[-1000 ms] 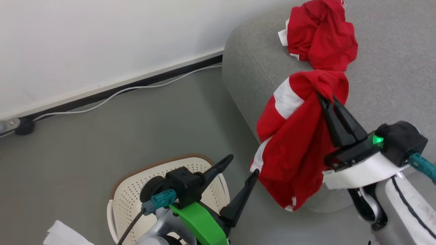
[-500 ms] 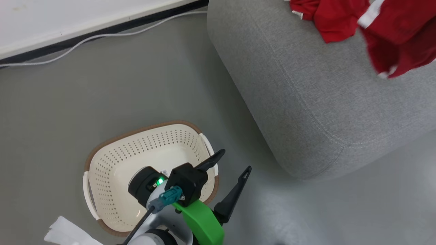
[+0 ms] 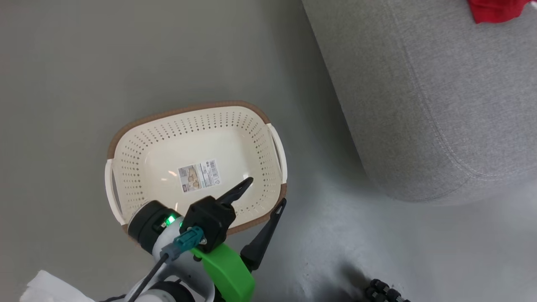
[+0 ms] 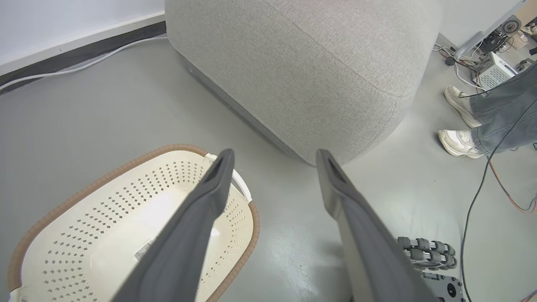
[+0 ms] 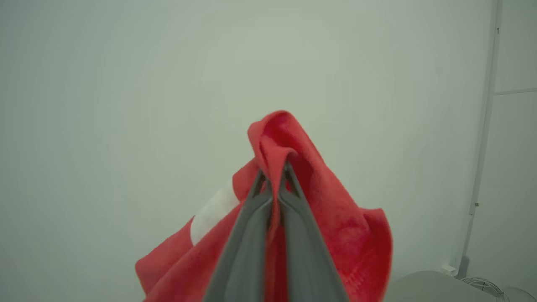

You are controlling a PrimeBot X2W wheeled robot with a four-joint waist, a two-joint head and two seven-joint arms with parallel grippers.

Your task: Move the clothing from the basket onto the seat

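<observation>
Left gripper (image 3: pixel 268 191) hovers over the basket (image 3: pixel 138 167), at its near rim, fingers spread, holding nothing; no clothing in the basket. Just beyond the basket, the sofa (image 3: pixel 440 84), some red clothing (image 3: pixel 495 10) against it. Right gripper (image 5: pixel 275 167) pinches a red garment (image 5: pixel 331 197) aloft: carrying step, I judge; next, lower into basket, release.

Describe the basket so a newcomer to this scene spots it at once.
Find the big grey sofa on the head view's right. On the floor left of its rounded corner stands the basket. Nothing nearby matches its cream perforated walls, brown rim and the sticker inside.
</observation>
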